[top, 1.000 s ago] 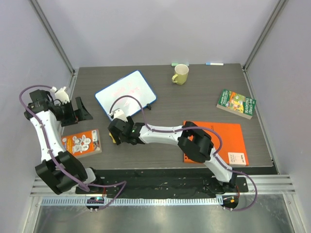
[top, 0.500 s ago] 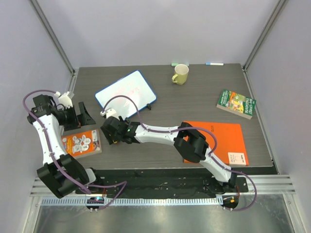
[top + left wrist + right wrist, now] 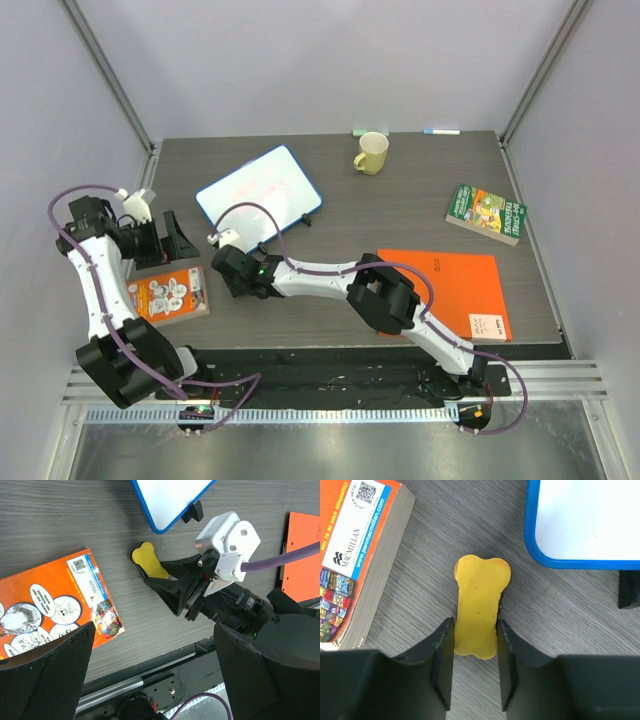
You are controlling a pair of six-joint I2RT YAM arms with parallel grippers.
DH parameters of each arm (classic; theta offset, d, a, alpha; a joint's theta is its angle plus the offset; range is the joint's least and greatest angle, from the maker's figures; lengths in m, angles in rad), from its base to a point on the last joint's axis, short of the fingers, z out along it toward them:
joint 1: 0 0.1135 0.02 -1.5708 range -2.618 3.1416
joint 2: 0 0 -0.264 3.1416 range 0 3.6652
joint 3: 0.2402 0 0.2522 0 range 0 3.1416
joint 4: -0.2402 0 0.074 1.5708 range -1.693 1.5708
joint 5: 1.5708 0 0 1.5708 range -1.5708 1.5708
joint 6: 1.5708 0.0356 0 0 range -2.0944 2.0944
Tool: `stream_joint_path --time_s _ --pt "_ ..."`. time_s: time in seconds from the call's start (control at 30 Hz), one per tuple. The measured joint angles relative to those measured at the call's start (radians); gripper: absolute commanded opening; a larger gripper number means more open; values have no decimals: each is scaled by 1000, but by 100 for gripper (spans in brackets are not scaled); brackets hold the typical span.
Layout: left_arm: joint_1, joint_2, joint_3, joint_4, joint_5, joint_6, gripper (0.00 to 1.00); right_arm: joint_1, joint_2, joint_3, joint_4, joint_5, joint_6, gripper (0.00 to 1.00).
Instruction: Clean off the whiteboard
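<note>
The whiteboard point(image 3: 258, 190) lies tilted at the table's back left, white with a blue rim and faint red marks; its corner shows in the left wrist view point(image 3: 170, 495) and the right wrist view point(image 3: 585, 520). A yellow bone-shaped eraser point(image 3: 477, 605) lies flat on the table in front of it, also seen as the eraser point(image 3: 149, 565). My right gripper point(image 3: 475, 625) is shut on the eraser's near end, both fingers against its sides; from above this gripper point(image 3: 228, 268) covers the eraser. My left gripper point(image 3: 170, 240) hangs open at the far left, holding nothing.
An orange book point(image 3: 172, 293) lies just left of the eraser. A small black object point(image 3: 629, 587) sits at the whiteboard's near corner. A yellow mug point(image 3: 371, 152), a green book point(image 3: 486, 213), an orange sheet point(image 3: 445, 290) and a marker point(image 3: 441, 131) lie further right.
My right gripper has slid left and toward the eraser and closed its fingers on it. The left arm shifted slightly and stayed open.
</note>
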Motion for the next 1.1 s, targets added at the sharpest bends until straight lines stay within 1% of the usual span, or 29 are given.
stream_joint_path --time_s 0.17,0.27,0.37,0.53,0.63,0.67,0.7,0.73,0.77,1.0,1.1 --pt "0 0 -9 6 -2 3 100 0 -6 -9 12 24 15 8" --pt "0 4 -21 26 -12 -13 100 0 -38 -63 32 30 18 5" --pt "0 26 -28 55 -13 -28 100 2 -102 -163 42 29 21 2" --pt "0 94 -29 113 -6 -65 100 6 -256 -382 37 34 44 3" --pt "0 131 -29 145 1 -82 100 10 -347 -512 33 53 66 14" --pt "0 138 -29 151 5 -87 100 10 -369 -545 31 62 72 29" --pt "0 145 -30 159 8 -92 100 10 -383 -567 34 69 79 39" --pt "0 150 -30 165 8 -96 100 11 -391 -579 35 72 84 46" --pt "0 154 -30 169 8 -98 100 11 -394 -584 38 74 91 50" --pt "0 156 -45 183 15 -98 100 15 -391 -589 35 88 96 50" --pt "0 156 -51 183 15 -97 100 16 -367 -550 24 106 97 50"
